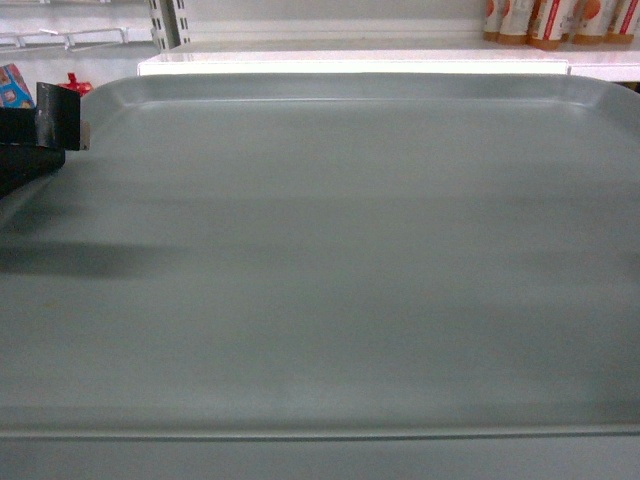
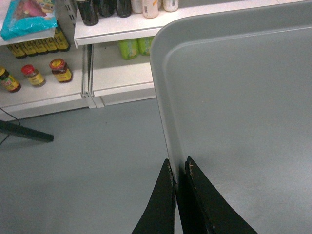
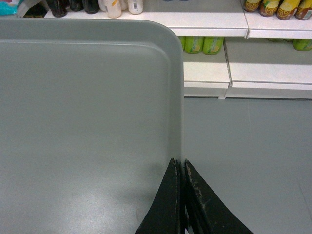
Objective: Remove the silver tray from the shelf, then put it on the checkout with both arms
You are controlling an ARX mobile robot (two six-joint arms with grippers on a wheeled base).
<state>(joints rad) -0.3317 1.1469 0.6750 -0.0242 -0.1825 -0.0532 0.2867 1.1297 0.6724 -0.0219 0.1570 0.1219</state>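
tray (image 1: 330, 250) off shelf (image 3: 204, 19), over floor | left end effector (image 2: 179, 168) clenched on left rim | right end effector (image 3: 181, 165) clenched on right rim | risk: thin-rim pinch, uneven arm motion tilts/slips tray

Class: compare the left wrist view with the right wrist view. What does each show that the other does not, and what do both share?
Only the left wrist view shows the left gripper pinching the tray's left rim, and red-lidded jars. Only the right wrist view shows the right gripper pinching the right rim, and yellow-capped bottles. Both show the large matte grey-silver tray, held over grey floor, and white shelf boards.
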